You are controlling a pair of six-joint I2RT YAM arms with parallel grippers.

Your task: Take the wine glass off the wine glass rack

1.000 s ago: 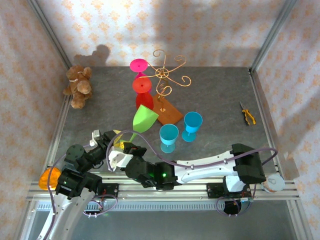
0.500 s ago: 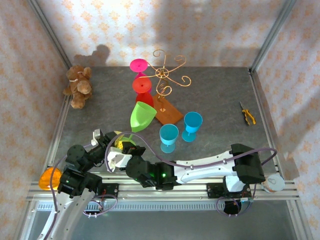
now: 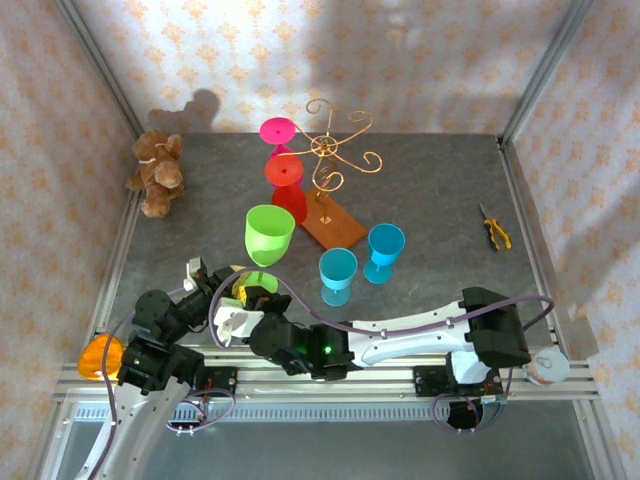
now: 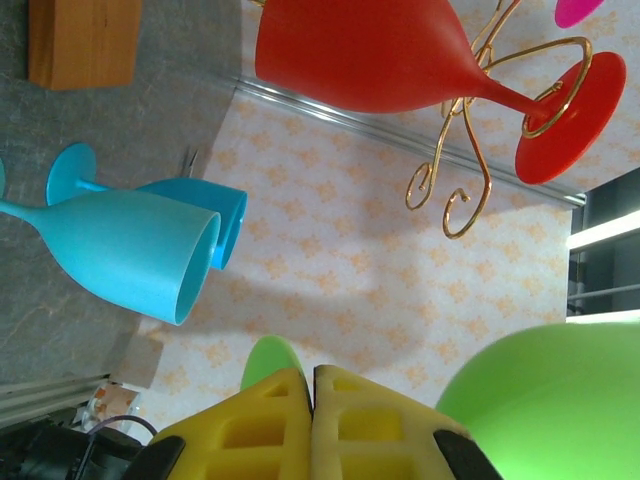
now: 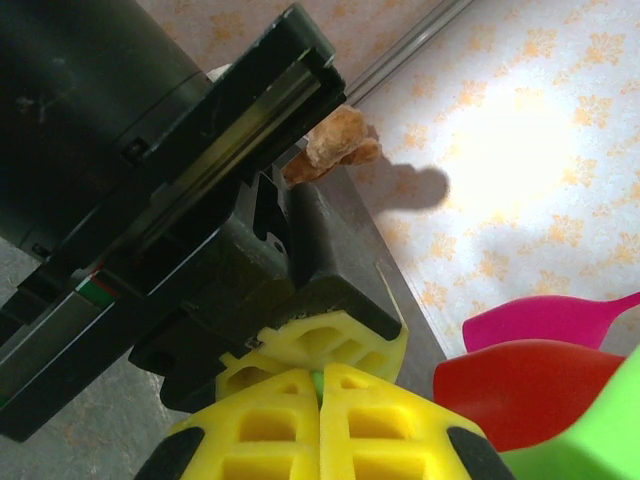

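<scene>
Your right fingers (image 5: 342,412) are pressed together with a sliver of green stem pinched at their tips, so they have hold of the green wine glass (image 3: 269,232). It stands upright and off the rack, bowl up, over the near left part of the desk (image 3: 440,200). Your left fingers (image 4: 335,405) are closed pad to pad, right up against the right ones. A rounded green part of the glass shows just past their tips, but you cannot tell whether they catch the stem. The rack (image 3: 323,146) sits toward the back of the desk, and its wooden base (image 3: 338,228) reaches forward to just beside the green bowl. A red glass (image 3: 286,172) and a pink glass (image 3: 277,130) hang upside down from its left arms. Two blue glasses (image 3: 337,268) (image 3: 385,243) stand upright, side by side, on the desk just in front of the base. A teddy bear (image 3: 157,172) lies at the back left corner, and pliers (image 3: 494,230) lie near the right edge.
</scene>
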